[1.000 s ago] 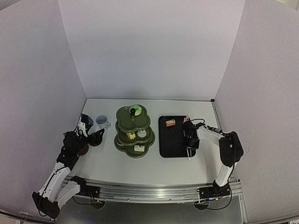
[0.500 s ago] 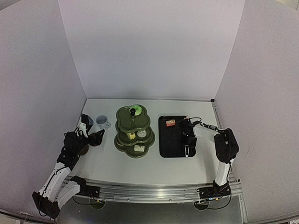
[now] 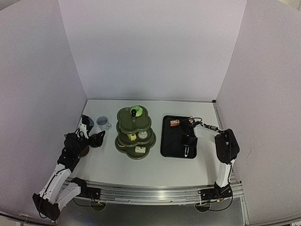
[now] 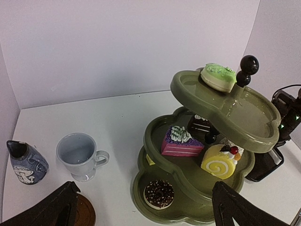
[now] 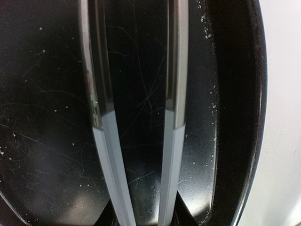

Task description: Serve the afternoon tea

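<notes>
The olive-green three-tier stand [image 3: 135, 133] [image 4: 221, 110] is at mid-table with several small cakes on its tiers: a green doughnut [image 4: 217, 76] on top, a pink slice [image 4: 181, 141] and a yellow roll [image 4: 220, 161] in the middle, and a chocolate doughnut [image 4: 159, 193] at the bottom. A bluish cup [image 3: 102, 123] [image 4: 79, 155] stands upright left of it. A brown coaster [image 4: 84, 214] lies near my left gripper [image 3: 96, 139] [image 4: 145, 193], which is open and empty. My right gripper [image 3: 188, 136] [image 5: 141, 221] is shut on the metal tongs [image 3: 188, 149] [image 5: 101, 103] over the black tray [image 3: 165, 141]. One small cake [image 3: 172, 123] lies on the tray's far end.
A small bluish patterned pot with a dark top [image 4: 26, 162] stands by the left wall. White walls close in the table on the left, back and right. The tray's raised rim [image 5: 240, 117] runs along the right of the tongs.
My right gripper has moved a little toward the tray's far end with the tongs and has squeezed their arms closer. The left arm has not moved.
</notes>
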### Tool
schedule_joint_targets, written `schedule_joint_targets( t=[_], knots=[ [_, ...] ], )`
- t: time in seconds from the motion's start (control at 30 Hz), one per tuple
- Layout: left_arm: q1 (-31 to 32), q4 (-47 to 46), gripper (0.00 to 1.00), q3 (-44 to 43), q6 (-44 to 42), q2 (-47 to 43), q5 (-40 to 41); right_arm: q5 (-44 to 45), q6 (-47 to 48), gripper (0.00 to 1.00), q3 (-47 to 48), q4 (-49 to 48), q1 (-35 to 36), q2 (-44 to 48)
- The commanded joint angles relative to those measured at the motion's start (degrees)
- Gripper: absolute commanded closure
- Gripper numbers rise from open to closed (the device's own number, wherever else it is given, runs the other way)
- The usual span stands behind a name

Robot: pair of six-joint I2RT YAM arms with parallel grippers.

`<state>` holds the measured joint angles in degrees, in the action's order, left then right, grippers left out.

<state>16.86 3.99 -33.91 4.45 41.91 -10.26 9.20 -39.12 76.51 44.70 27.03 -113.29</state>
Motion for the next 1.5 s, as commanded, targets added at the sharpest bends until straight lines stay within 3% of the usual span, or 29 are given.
schedule_joint_targets(
  t=[0.0,0.27,0.47,0.7,1.03,1.2,1.47],
  knots=[
    [-0.08,-1.67,0.0,-0.1,-0.66,-0.74,0.95,-0.52,2.29,1.0,2.95,1.01,-0.13,7.64],
    [-0.07,-2.65,0.0,-0.13,-0.52,-0.17,0.7,-0.29,8.13,1.0,6.99,6.89,-0.13,20.45],
    [-0.08,-3.15,0.0,-0.36,-0.49,0.55,-0.06,-0.19,12.13,1.0,16.73,10.82,1.9,25.71],
    [-0.03,-3.75,0.0,-0.77,-0.21,1.0,-0.9,0.21,15.95,1.0,29.67,13.14,7.13,24.41],
    [-0.08,-3.2,0.01,-1.16,-0.27,1.06,-1.03,-5.61,27.29,1.0,48.85,11.99,26.05,14.52],
    [-0.06,-3.03,0.0,-1.17,-0.38,1.07,-0.73,-9.59,29.73,1.0,51.47,10.66,30.82,10.15],
    [-0.07,-2.76,0.01,-0.92,-0.75,0.8,-0.38,-12.18,28.99,1.0,42.73,11.38,31.1,10.47]
  ],
)
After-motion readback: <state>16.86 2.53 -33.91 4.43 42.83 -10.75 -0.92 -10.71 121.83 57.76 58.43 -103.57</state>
